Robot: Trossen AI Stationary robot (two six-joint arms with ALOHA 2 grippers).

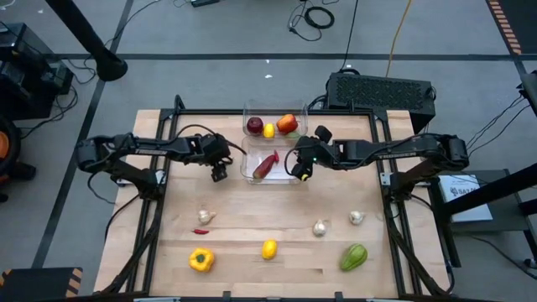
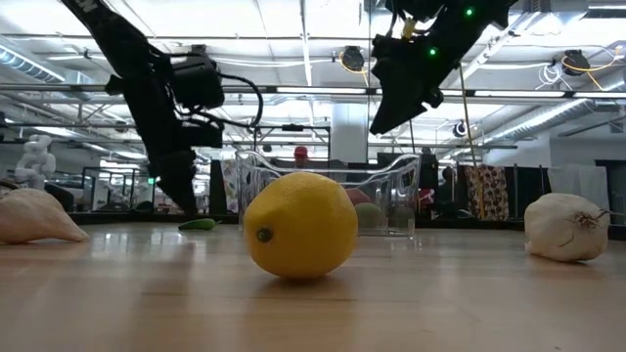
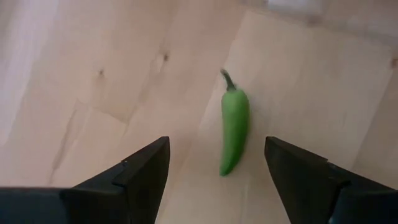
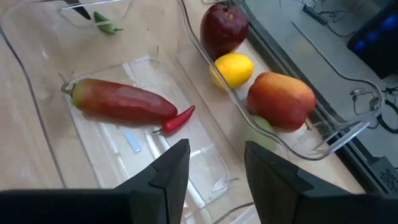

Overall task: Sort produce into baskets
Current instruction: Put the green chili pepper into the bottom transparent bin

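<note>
The wooden counter (image 1: 252,235), pale and grained, held two clear plastic baskets near the upper centre of the high view. The far basket (image 1: 248,111) carried a dark red apple (image 1: 254,126), a small yellow lemon (image 1: 268,130) and a red-orange apple (image 1: 287,124), all round and glossy. The near basket (image 1: 246,171) held a long dark red pepper (image 1: 265,166) with a slim red chilli (image 4: 178,119) lying against it.

The right tool (image 1: 303,174) hung over the right end of the near basket, its dark fingers spread and gripping nothing. The left tool (image 1: 219,174) hovered just left of that basket, its fingers spread wide above a smooth green chilli (image 3: 234,124) lying on the bare wood.

Lower in the high view, three knobbly white garlic bulbs sat apart: one at the left (image 1: 205,216), one at centre-right (image 1: 320,227), one further right (image 1: 357,217). A small red chilli (image 1: 200,231) lay just below the left bulb. Along the bottom edge stood a lobed yellow pepper (image 1: 200,259), a dimpled lemon (image 1: 268,248) and a green pepper (image 1: 353,256).
</note>
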